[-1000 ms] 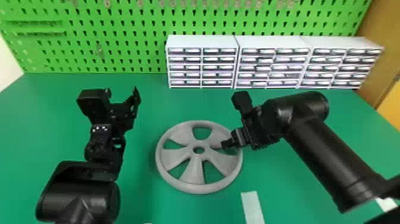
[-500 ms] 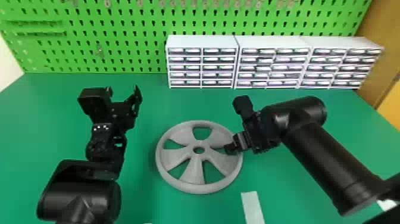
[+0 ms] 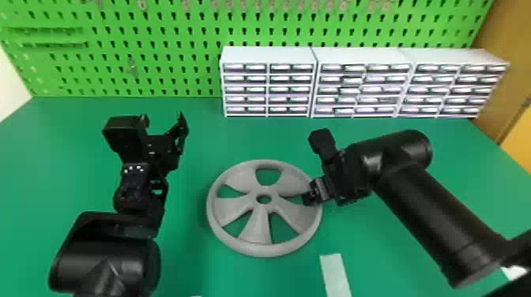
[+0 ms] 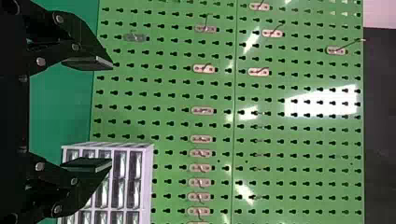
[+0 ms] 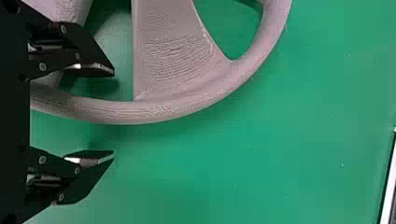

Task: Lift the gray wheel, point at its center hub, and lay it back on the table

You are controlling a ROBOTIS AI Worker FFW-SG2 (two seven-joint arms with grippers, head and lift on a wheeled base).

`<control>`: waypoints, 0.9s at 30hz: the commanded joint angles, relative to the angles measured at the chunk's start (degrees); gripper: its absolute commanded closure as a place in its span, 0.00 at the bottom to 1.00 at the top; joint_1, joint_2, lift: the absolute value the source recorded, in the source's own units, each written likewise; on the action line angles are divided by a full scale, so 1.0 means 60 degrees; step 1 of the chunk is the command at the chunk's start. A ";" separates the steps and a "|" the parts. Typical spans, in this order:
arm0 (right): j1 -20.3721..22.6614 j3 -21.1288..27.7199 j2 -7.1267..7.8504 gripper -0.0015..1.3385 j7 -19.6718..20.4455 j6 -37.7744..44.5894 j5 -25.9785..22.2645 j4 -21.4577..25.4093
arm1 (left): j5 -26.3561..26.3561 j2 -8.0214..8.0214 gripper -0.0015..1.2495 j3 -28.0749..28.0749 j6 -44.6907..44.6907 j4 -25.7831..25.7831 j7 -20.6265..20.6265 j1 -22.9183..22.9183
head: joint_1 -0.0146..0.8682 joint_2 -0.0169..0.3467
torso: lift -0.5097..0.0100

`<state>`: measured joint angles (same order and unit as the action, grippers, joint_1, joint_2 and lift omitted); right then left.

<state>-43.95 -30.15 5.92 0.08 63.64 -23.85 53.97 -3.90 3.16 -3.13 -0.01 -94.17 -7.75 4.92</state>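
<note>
Right claw (image 3: 309,196) spread wide, grasping nothing, fingers either side of rim of gray spoked plastic wheel (image 3: 258,229); contact unclear. Wheel flat on green counter (image 3: 183,268), between claws. Left claw (image 3: 162,118) open, empty, apart from wheel. Counter stretches from right claw to white drawer units (image 3: 268,55).

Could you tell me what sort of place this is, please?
Probably a workshop or robotics lab bench: there is a green pegboard with hooks, white drawer cabinets for small parts, and a gray wheel on the table.
</note>
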 commanded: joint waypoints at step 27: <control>-0.0146 0.0014 -0.0049 0.84 0.0001 0.0424 0.0489 0.0014 | -0.0038 0.0001 0.41 0.0039 0.0032 -0.0008 -0.0013 -0.0029 | 0.80 0.18 | 0.80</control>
<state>-44.95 -30.74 5.71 0.09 66.35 -21.02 54.04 -4.13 3.16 -2.85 0.18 -94.22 -7.77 4.75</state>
